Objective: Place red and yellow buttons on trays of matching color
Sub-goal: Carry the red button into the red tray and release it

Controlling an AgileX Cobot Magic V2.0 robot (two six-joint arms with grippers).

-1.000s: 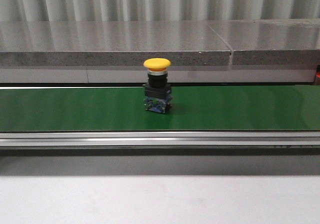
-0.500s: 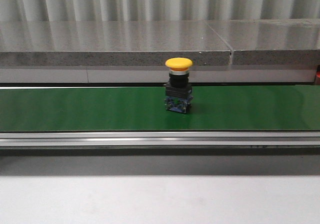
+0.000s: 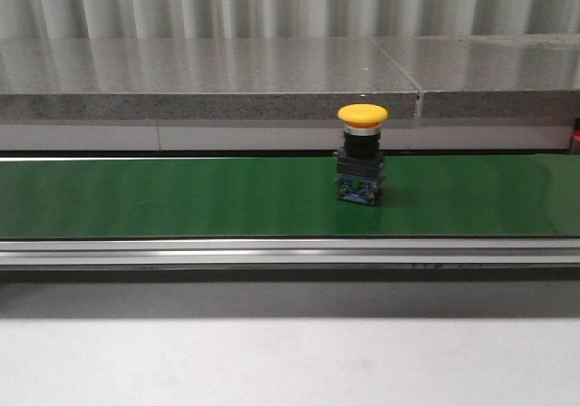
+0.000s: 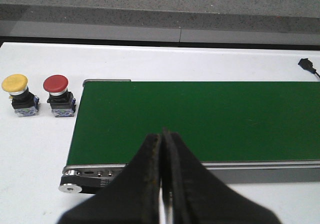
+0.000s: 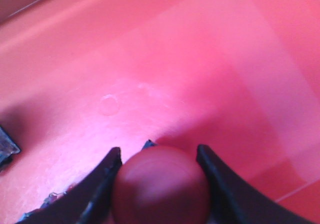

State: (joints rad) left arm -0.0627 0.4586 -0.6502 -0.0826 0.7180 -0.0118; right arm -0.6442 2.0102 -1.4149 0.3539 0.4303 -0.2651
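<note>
Right wrist view: we see our right pincer (image 5: 159, 176) clamping a red button (image 5: 160, 186) over the red tray (image 5: 150, 59). Our left pincer (image 4: 161, 149) is closed, empty. A yellow button (image 3: 362, 155) rides the green belt (image 3: 181, 198).

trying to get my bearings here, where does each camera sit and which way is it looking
Front view: low, facing forward across the green conveyor belt at a yellow button riding it; no robot parts show.
Left wrist view: on the left arm, above the same belt's end, the left gripper with its jaws closed and empty; a second yellow button and a red button stand beside the belt.
Right wrist view: close over the red tray, the right gripper clamping another red button.
Front and left wrist share the belt.
</note>
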